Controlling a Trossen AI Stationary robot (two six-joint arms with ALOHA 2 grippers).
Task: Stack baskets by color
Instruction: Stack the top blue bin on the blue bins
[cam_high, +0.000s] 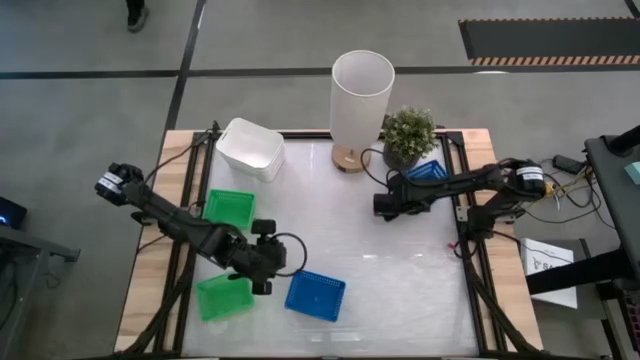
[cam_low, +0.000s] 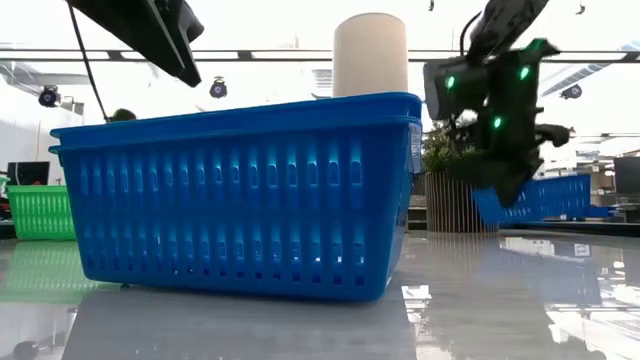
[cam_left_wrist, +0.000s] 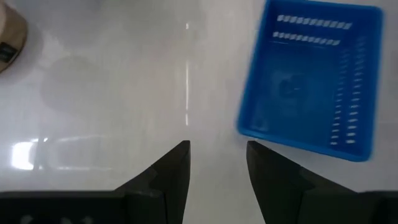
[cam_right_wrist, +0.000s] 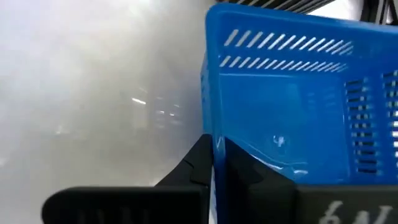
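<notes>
Blue plastic is getting pinched right now: the right gripper (cam_right_wrist: 214, 163) is clamping the near wall of a blue basket (cam_right_wrist: 292, 93) by the potted plant (cam_high: 409, 135), presumably to carry it to the second blue basket (cam_high: 315, 295) at the front; the left gripper (cam_high: 262, 272) is hovering parted and empty between that one and a green basket (cam_high: 222, 297). The right wrist view is showing the rim squeezed between the fingers; the low view alone is showing the basket hanging tilted off the table.

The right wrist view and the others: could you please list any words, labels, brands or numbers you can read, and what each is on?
None can be read.
White marks on the right gripper, shut on the rim of a blue perforated plastic basket: cut off, unreadable.
Printed paper sheet beside the wooden table: too small to read.
</notes>
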